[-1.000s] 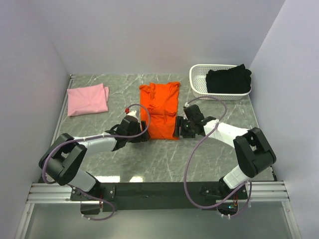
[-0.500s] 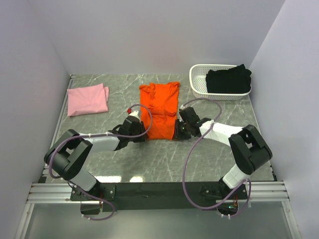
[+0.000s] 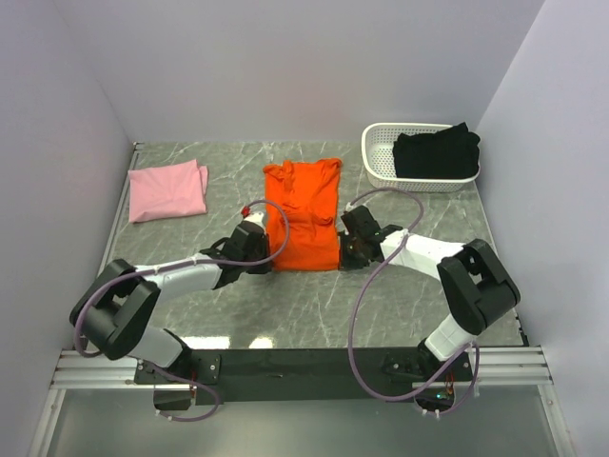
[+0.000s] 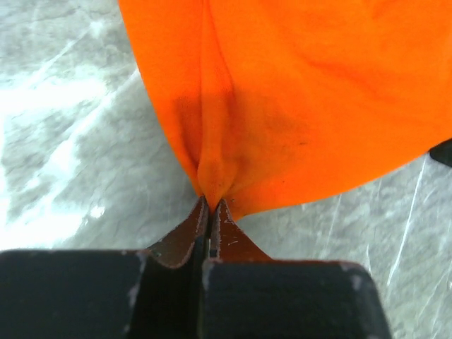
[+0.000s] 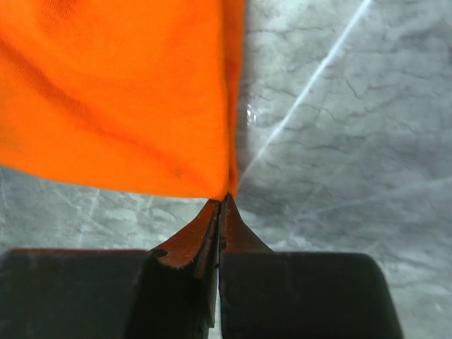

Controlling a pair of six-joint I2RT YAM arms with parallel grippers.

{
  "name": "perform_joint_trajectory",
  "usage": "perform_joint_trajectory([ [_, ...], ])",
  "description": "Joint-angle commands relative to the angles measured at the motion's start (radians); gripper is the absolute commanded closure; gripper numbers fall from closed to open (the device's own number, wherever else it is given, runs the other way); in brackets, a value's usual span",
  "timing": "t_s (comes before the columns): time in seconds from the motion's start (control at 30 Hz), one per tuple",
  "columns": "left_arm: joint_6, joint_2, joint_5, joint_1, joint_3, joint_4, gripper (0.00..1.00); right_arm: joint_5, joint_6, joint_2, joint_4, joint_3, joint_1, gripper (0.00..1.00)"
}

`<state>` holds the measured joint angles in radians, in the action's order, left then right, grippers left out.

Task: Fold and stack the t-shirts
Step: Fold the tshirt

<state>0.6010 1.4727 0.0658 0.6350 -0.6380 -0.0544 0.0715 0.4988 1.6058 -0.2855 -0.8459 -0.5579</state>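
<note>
Grey marble-patterned desk (image 3: 295, 305), pale lilac walls (image 3: 285, 67) on three sides, and both arms reach in towards the middle. The orange t-shirt (image 3: 304, 214) lies at the centre of the desk as a long, partly folded rectangle, wrinkled at its far end.

The left end effector (image 4: 210, 205) is clenched on the shirt's near-left corner. In the left wrist view the fingers (image 4: 185, 236) are pressed together, and the cloth bunches into a ridge right at their tips. The right end effector (image 5: 222, 199) is clamped on the near-right corner, its fingers (image 5: 189, 240) closed tight on the hem. On both sides the corner itself is swallowed between the fingers, so how deep the cloth goes I can't tell. From above, both sets of tips are dark and small against the desk and hard to pick out.

A dark shape (image 4: 443, 152) sits at the right edge of the left wrist view, cut off by the frame, and I can't say what it is.

At far left, well apart from the orange one, the pink t-shirt (image 3: 168, 190) lies folded flat on the desk. At far right, the black t-shirt (image 3: 436, 152) sits heaped in the white slotted basket (image 3: 379, 162), spilling over its right rim. Its lower part is hidden by the basket wall.
</note>
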Motion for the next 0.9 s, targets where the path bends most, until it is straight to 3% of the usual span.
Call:
perform_joint_trajectory([
  [0.0, -0.061, -0.064, 0.038, 0.003, -0.022, 0.108, 1.0, -0.07, -0.029, -0.055, -0.064, -0.033, -0.004, 1.0],
  [0.17, -0.06, -0.084, 0.019, 0.003, -0.012, 0.14, 0.99, -0.062, -0.036, -0.055, -0.069, -0.035, -0.004, 1.0],
  [0.23, -0.049, -0.089, -0.003, 0.003, -0.003, 0.14, 0.91, -0.055, -0.036, -0.05, -0.067, -0.032, -0.004, 0.99],
  [0.33, -0.037, -0.107, -0.023, 0.003, 0.011, 0.143, 0.77, -0.044, -0.032, -0.053, -0.063, -0.024, -0.004, 0.86],
  [0.43, -0.018, -0.138, -0.055, 0.003, 0.044, 0.127, 0.62, -0.038, -0.031, -0.067, -0.057, -0.015, -0.004, 0.63],
  [0.53, -0.006, -0.167, -0.086, 0.005, 0.069, 0.094, 0.49, -0.029, -0.034, -0.079, -0.046, -0.005, -0.004, 0.53],
  [0.7, 0.0, -0.143, -0.107, 0.003, 0.083, 0.032, 0.37, 0.005, -0.039, -0.069, -0.009, 0.002, -0.004, 0.49],
  [0.87, 0.011, -0.074, -0.109, 0.003, 0.087, -0.025, 0.37, 0.033, -0.039, -0.017, 0.022, -0.002, -0.005, 0.49],
])
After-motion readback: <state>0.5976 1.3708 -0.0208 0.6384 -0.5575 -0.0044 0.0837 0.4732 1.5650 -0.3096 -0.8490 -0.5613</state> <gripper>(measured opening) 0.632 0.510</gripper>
